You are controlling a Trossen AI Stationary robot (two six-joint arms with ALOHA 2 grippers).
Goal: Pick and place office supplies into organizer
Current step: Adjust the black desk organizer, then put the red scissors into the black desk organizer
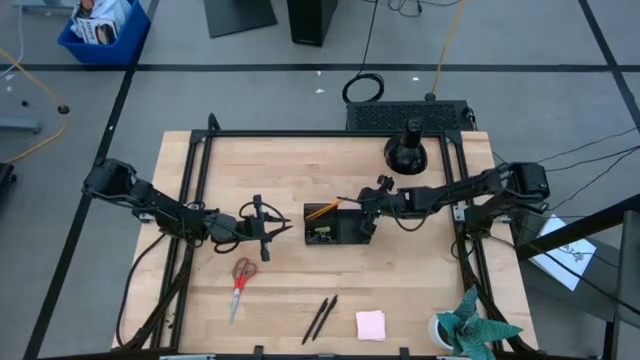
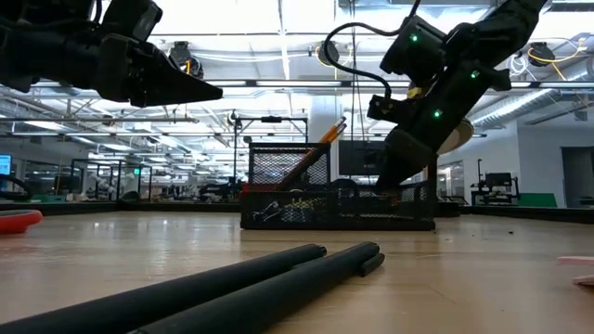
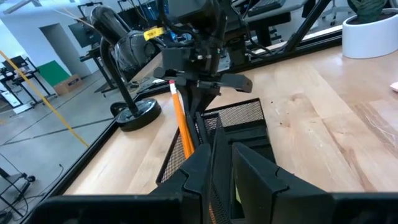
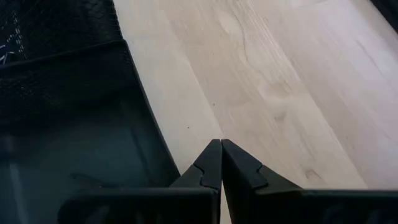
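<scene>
Scissors (image 1: 240, 283), pens (image 1: 321, 318) and the sticky-note pad (image 1: 371, 324) lie on the table's front part, so my empty right gripper (image 1: 368, 226), fingers together by the organizer (image 1: 336, 224), should lift clear while my left gripper (image 1: 270, 229), fingers slightly apart, goes for the scissors.

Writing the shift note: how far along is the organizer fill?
Done: orange pencils and small clips already sit in the organizer. In hand: nothing visibly held; the right gripper is shut at the organizer's edge, the left gripper hangs beside it, fingers nearly together. Left: scissors, two black pens and the pink sticky pad lie on the table.
</scene>
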